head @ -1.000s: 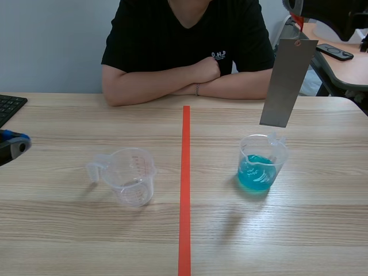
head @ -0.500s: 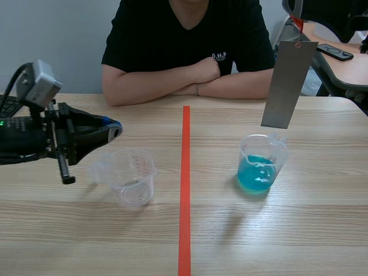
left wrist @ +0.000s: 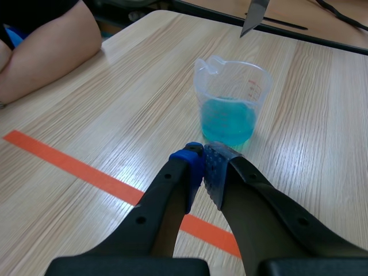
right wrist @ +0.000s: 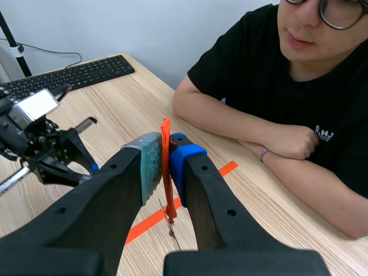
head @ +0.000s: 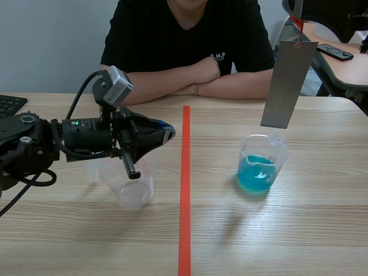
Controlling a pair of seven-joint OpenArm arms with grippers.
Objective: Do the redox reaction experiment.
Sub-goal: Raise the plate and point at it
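In the scene view the left arm [head: 86, 141] covers the upper part of the empty cup [head: 133, 192], so we see only its lower half. The right arm [head: 330, 10] is cut by the top edge, but we can see there the orange strap that holds the metal sheet [head: 286, 83]. In the left wrist view only a corner of this sheet shows. In the right wrist view the right gripper [right wrist: 165, 150] clamps an orange strap [right wrist: 166, 172]; the sheet below shows only as a thin line.
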